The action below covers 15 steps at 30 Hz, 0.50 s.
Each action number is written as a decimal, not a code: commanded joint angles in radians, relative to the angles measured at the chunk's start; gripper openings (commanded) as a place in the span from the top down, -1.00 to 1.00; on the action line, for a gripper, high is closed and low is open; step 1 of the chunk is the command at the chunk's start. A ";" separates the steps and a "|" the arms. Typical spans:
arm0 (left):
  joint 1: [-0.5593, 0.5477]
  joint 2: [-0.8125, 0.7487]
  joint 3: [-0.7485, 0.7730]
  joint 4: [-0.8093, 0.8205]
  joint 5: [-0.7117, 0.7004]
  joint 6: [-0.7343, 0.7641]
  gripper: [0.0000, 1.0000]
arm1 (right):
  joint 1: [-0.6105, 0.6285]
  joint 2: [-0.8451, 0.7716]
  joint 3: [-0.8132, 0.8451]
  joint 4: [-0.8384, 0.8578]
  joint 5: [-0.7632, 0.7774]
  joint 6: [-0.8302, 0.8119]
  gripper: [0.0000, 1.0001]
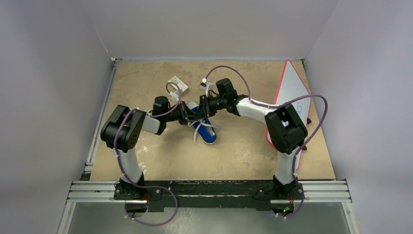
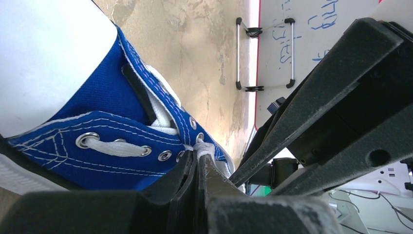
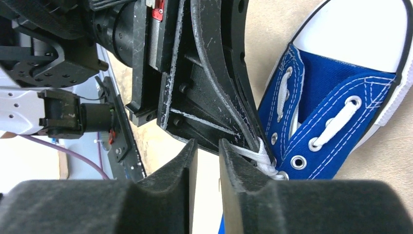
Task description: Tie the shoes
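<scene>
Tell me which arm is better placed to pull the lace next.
Left. The left tool is shut on a white lace at the eyelets of the blue sneaker, so it can likely pull straight away. The right tool is open, the lace outside its fingers.

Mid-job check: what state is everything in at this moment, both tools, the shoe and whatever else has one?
left tool: shut on the lace
right tool: slightly open, nothing between its fingers
sneaker: untied
whiteboard: propped up, written on
</scene>
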State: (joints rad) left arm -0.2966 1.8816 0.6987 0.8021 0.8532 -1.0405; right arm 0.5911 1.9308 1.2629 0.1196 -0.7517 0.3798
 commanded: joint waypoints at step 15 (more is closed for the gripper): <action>-0.010 -0.029 -0.008 0.281 0.049 -0.095 1.00 | -0.107 -0.144 -0.067 -0.068 0.064 0.178 0.12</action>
State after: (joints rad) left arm -0.3027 1.8816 0.6716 0.9825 0.8719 -1.1210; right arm 0.5175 1.8229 1.2209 0.0631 -0.7429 0.4828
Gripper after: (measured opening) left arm 0.020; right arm 0.466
